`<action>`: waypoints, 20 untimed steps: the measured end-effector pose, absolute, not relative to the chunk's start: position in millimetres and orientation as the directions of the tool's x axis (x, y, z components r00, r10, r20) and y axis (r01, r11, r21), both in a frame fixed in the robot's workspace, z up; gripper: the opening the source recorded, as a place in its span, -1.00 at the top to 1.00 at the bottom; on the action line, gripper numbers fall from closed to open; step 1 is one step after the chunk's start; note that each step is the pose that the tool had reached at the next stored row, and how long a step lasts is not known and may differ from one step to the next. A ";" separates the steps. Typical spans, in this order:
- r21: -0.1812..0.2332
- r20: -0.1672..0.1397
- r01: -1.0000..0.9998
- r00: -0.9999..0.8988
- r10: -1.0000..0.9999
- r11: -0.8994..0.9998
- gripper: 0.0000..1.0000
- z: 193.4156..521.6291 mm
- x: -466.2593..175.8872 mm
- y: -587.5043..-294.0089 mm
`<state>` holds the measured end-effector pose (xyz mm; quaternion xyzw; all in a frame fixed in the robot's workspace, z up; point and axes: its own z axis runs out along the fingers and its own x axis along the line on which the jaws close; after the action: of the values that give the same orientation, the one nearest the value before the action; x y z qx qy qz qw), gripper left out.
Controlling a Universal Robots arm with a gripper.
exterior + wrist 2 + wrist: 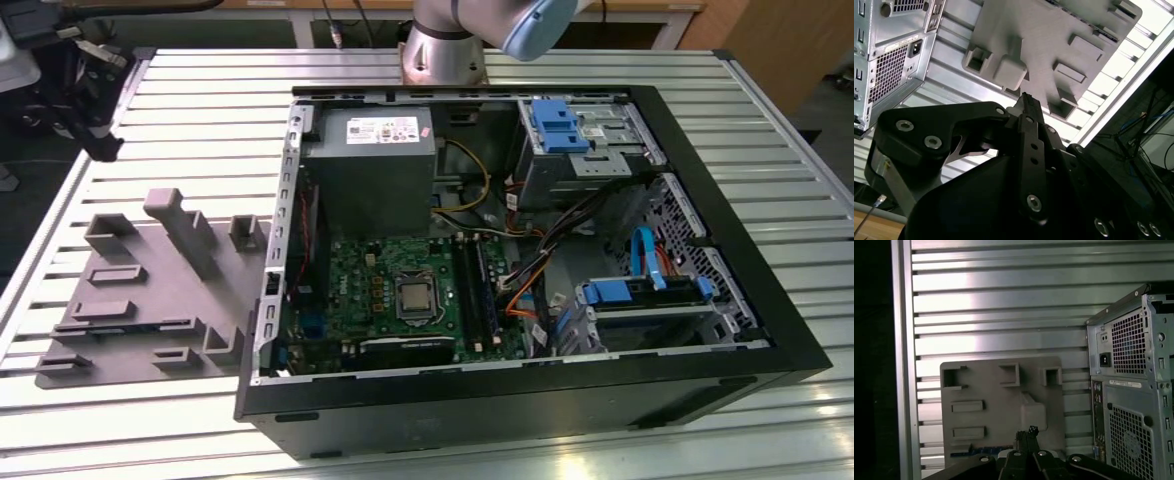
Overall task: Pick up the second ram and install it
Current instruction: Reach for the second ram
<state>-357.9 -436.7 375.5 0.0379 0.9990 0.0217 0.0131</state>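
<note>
**Exterior view.** An open computer case is shown lying on a slatted metal table. A grey holder tray is placed just beside the case, on the exterior view's left. Inside the case, a grey power supply is seen at the far end and a green motherboard nearer. The arm's base is cut off by the frame at the far edge.

**Second wrist view.** The gripper is seen above the tray, its fingers pressed together with nothing between them. The case's rear panel is shown alongside.

**First wrist view.** The second ram is seen as a thin dark blue strip in a long slot across the tray. It is partly hidden behind the gripper's body, and its chips cannot be made out
</note>
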 end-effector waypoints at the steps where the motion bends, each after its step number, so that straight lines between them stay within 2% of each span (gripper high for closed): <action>1: 0.044 -0.024 0.075 -0.997 0.076 0.996 0.79 375.3 -358.3 -437.0; 20: 0.044 -0.024 0.075 -0.997 0.076 0.996 0.79 371.1 -366.0 -439.9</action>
<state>-366.0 -439.9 371.1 0.0379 0.9990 0.0217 0.0131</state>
